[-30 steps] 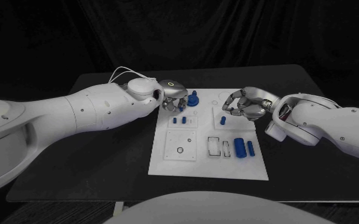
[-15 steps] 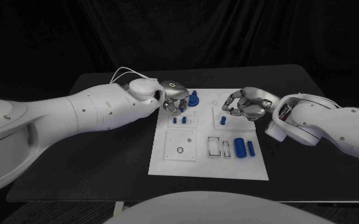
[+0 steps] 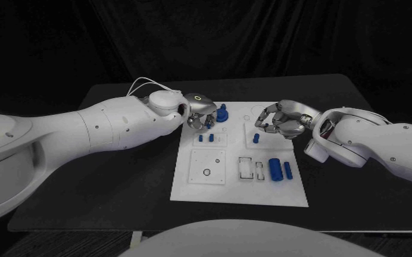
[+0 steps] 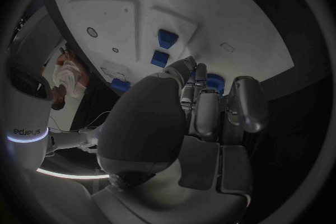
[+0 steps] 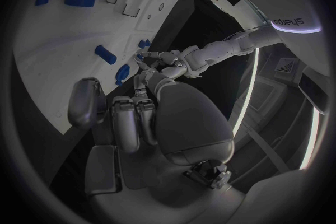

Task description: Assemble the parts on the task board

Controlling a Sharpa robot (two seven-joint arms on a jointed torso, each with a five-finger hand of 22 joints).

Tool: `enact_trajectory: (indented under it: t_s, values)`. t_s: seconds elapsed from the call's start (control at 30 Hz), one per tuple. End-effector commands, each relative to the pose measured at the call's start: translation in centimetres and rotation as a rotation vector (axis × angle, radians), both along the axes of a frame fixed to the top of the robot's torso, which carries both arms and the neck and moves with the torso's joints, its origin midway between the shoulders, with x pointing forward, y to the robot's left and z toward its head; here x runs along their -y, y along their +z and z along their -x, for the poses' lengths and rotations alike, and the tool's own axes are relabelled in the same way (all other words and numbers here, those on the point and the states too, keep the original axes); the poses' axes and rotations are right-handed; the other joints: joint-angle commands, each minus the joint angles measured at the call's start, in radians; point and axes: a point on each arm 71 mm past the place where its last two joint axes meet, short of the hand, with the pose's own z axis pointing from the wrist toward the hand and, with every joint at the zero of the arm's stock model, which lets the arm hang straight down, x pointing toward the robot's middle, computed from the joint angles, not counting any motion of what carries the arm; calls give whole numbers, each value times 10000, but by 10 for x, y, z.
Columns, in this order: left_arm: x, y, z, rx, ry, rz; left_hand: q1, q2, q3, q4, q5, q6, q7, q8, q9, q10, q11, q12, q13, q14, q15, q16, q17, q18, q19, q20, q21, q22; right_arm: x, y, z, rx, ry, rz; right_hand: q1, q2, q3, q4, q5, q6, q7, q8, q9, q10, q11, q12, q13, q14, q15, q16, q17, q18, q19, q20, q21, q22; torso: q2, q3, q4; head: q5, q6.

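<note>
Head view: I see left hand (image 3: 199,114) curled beside the task board (image 3: 240,194)'s far-left blue part (image 3: 222,113), grip unclear | right hand (image 3: 281,121) curled over far-right edge, contents unclear, poised to seat parts.

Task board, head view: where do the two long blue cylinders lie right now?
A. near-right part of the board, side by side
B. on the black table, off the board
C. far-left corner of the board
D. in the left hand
A: the two long blue cylinders lie side by side on the near-right part of the task board, clear of both hands.
</note>
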Motion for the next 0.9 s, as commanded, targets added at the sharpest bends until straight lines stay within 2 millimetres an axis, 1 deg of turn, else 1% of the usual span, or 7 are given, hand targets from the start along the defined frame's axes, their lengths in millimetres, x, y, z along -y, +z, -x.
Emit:
enact_trajectory:
  t_s: [0.03, 0.13, 0.27, 0.57, 0.6, 0.63, 0.9]
  values:
    - [1, -3, 2, -175, -18, -97, -98, -56, 105, -2, -65, -401, -80, -246, -75, 19, 67, -117, -36, -94, 15, -48, -49, 140, -94, 3, -70, 1528, 0, -2, 1, -128, -20, 133, 109, 21, 12, -70, 61, 95, -13, -21, -10, 1059, -72, 14, 2631, 1056, -70, 25, 2635, 175, -73, -23, -47, 1382, -6, 0, -10, 5, -2]
    - [1, -2, 2, -128, -40, -41, -144, -119, 173, -13, -91, -800, -205, -480, -145, 31, 93, -200, -56, -94, 34, -52, -52, 139, -93, 22, -78, 1530, 1, -2, 1, -122, -23, 130, 110, 20, 13, -72, 60, 96, -13, -20, -10, 1059, -72, 14, 2631, 1056, -70, 25, 2635, 176, -76, -23, -52, 1380, -6, -4, -5, 5, -2]
    - [0, -1, 2, -27, -85, 73, -178, -157, 194, -10, -128, -960, -255, -570, -175, 19, 106, -244, -66, -101, 42, -64, -76, 143, -100, 30, -104, 1525, 1, -2, 1, -111, -36, 128, 110, 20, 13, -72, 60, 96, -13, -20, -10, 1059, -72, 14, 2631, 1056, -70, 25, 2635, 176, -76, -23, -52, 1380, -5, -5, -9, 11, -2]
    - [-3, 2, 2, 335, -182, 431, -203, -196, 219, -4, -177, -1135, -332, -663, -207, 12, 120, -287, -74, -106, 51, -74, -94, 143, -97, 39, -107, 1526, 3, -1, 1, -36, -105, 100, 117, 6, 14, -86, 58, 102, -14, -18, -12, 1059, -73, 14, 2631, 1056, -71, 25, 2635, 176, -75, -24, -52, 1381, -5, -11, -7, 24, -2]
    - [-4, 2, 2, 386, -197, 480, -203, -197, 226, -2, -181, -1172, -344, -682, -215, 19, 123, -290, -73, -115, 52, -87, -120, 147, -105, 40, -132, 1520, 3, -1, 1, -22, -115, 95, 117, 6, 14, -86, 58, 102, -14, -18, -12, 1059, -73, 14, 2631, 1056, -71, 25, 2635, 176, -75, -24, -52, 1381, -7, -12, -7, 24, -2]
    - [-5, 3, 2, 485, -228, 576, -201, -200, 242, -1, -194, -1222, -366, -703, -223, 34, 123, -296, -71, -256, 55, -292, -501, 185, -181, 44, -335, 1468, 4, -1, 1, 7, -136, 83, 117, 6, 14, -86, 58, 102, -14, -18, -12, 1059, -73, 14, 2631, 1056, -71, 25, 2635, 176, -75, -24, -52, 1381, -9, -13, -8, 29, -2]
    - [-10, 11, 4, 1252, -441, 1284, -280, -279, 225, 77, -330, -1317, -454, -731, -253, -73, 126, -388, -90, -259, 58, -340, -513, 179, -177, 52, -327, 1470, 10, 2, 1, 319, -395, -28, 102, -81, -13, -115, 48, 139, -13, -7, -21, 1059, -72, 14, 2631, 1056, -71, 25, 2635, 186, -103, -25, -102, 1367, -4, -12, 2, 25, -2]
